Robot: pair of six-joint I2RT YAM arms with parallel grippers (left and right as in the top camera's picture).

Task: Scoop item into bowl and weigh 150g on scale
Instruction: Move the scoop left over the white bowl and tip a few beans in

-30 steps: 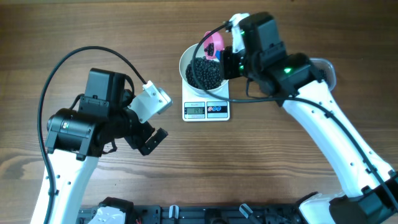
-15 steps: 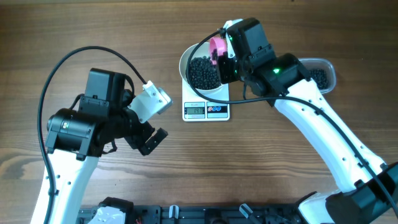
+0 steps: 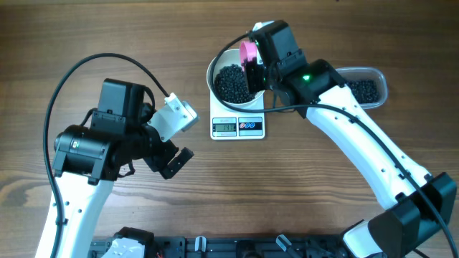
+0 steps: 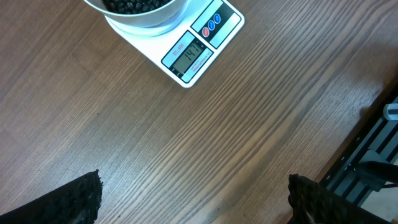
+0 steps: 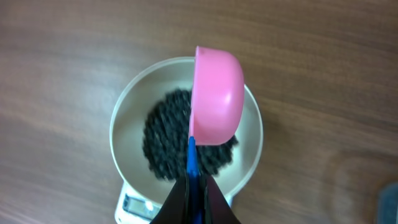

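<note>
Right wrist view: right fingers (image 5: 217,210) clamp the scoop (image 5: 216,93) by its handle, cup tipped sideways over the bowl (image 5: 124,109) of beans (image 5: 165,130) just ahead, on the scale (image 3: 238,127), seemingly to pour. Left fingers (image 4: 68,200) gape, idle.

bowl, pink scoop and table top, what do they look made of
Bowl: smooth, plain white walls with a soft sheen, probably plastic or glazed ceramic; the look leaves it open.
Scoop: uniform pink cup with a blue handle and a matte moulded look, likely plastic.
Table: brown with running grain lines, so wood or a wood-look laminate.
</note>
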